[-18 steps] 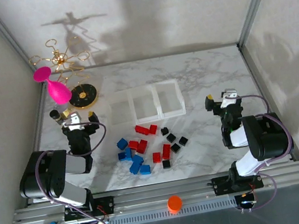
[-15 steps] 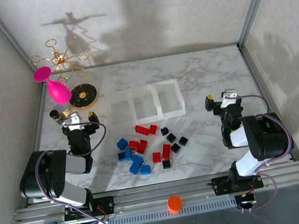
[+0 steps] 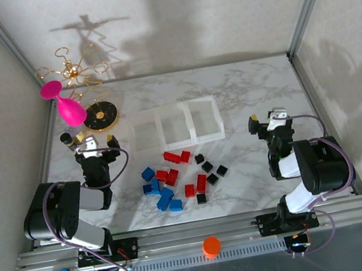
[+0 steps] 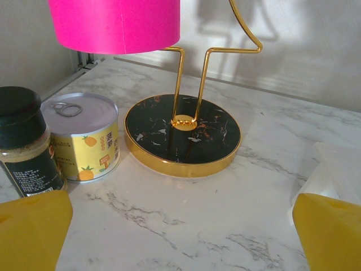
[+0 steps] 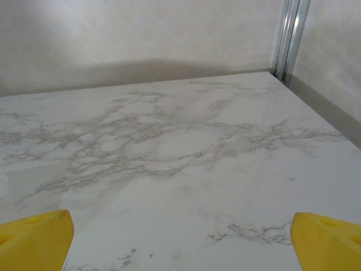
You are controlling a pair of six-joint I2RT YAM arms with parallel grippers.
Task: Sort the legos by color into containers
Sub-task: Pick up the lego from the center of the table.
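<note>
The legos (image 3: pixel 177 176) lie scattered mid-table: blue ones (image 3: pixel 160 193) at the left, red ones (image 3: pixel 177 157) in the middle, black ones (image 3: pixel 211 166) at the right. Behind them stand the containers (image 3: pixel 176 125), three clear bins in a row, and their corner (image 4: pixel 333 166) shows in the left wrist view. My left gripper (image 3: pixel 93 144) rests at the left, open, nothing between its yellow fingertips (image 4: pixel 31 228). On the right, my right gripper (image 3: pixel 268 119) is open too, with bare marble between its fingertips (image 5: pixel 327 240).
A gold stand with a round black base (image 3: pixel 101 115) and a pink vase-shaped object stands at the back left. A tin can (image 4: pixel 84 135) and a spice jar (image 4: pixel 25 141) sit beside it. An orange cap (image 3: pixel 211 246) lies on the front rail.
</note>
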